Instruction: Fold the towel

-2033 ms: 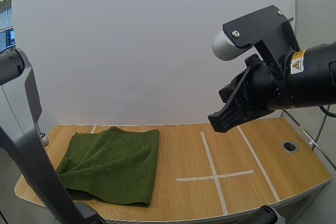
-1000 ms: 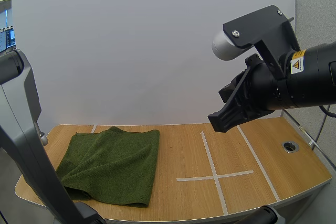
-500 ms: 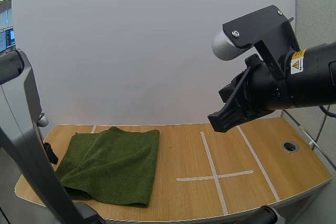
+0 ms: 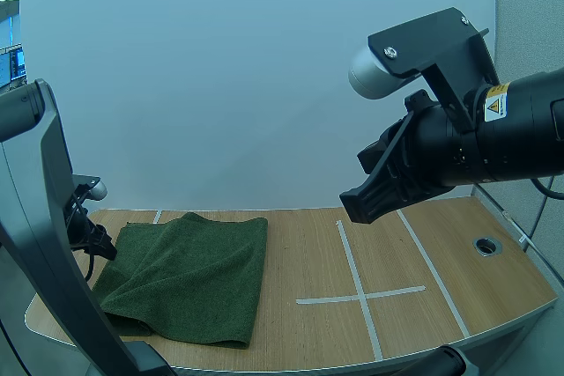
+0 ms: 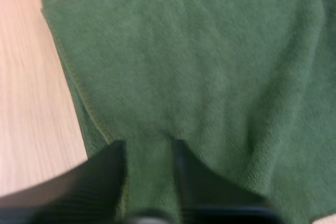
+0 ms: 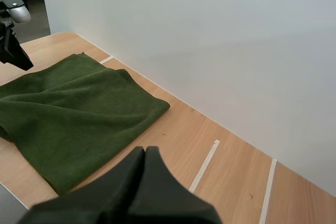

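The left gripper (image 5: pixel 148 145) has its two fingers apart, with nothing pinched. The green towel (image 4: pixel 194 270) lies flat right under these jaws and spreads out ahead of them; its stitched edge runs just beside one finger. The towel sits on the wooden table (image 4: pixel 423 253), and at its side edge I can see layers on top of each other. So I think one fold is done already, and maybe one more is left, but I can't be sure.

Off to the right, well apart from the towel, the right gripper (image 6: pixel 144 153) hangs up over the bare wood. Its fingers are pressed together on nothing; the towel lies ahead of its jaws and below them, not touching.

Counting: one towel, two grippers, one table.
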Controlling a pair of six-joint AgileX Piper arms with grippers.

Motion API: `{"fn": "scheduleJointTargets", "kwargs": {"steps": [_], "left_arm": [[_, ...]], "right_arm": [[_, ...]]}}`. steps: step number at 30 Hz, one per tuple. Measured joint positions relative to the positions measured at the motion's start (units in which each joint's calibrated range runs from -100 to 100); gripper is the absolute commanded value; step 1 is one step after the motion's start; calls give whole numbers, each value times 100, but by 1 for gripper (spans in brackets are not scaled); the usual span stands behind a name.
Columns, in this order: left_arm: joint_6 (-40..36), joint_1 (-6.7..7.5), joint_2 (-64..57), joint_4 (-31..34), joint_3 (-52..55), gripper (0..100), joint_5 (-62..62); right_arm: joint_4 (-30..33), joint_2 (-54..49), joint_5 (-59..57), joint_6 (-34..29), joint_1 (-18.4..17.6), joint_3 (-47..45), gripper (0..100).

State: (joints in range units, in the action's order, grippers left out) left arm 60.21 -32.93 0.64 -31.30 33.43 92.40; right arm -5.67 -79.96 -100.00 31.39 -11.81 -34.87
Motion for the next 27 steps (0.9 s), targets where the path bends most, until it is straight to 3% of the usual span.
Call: {"fn": "scheduleJointTargets", "kwargs": {"steps": [3, 14, 21, 25, 27], "left_arm": [[-49, 61, 0, -79, 0, 0, -118], [-273, 71, 11, -414, -600, 0, -1198], [-613, 230, 565, -614, -1666, 0, -644], [-744, 332, 848, -614, -1889, 15, -509], [-814, 391, 1035, -614, -2030, 31, -460]], "right_arm": [[-29, 70, 0, 0, 0, 0, 0], [-208, 197, 0, 3, 42, 0, 0], [-220, 197, 0, 3, 71, 0, 0], [-220, 197, 0, 3, 79, 0, 0], [-220, 197, 0, 3, 88, 0, 0]]}}
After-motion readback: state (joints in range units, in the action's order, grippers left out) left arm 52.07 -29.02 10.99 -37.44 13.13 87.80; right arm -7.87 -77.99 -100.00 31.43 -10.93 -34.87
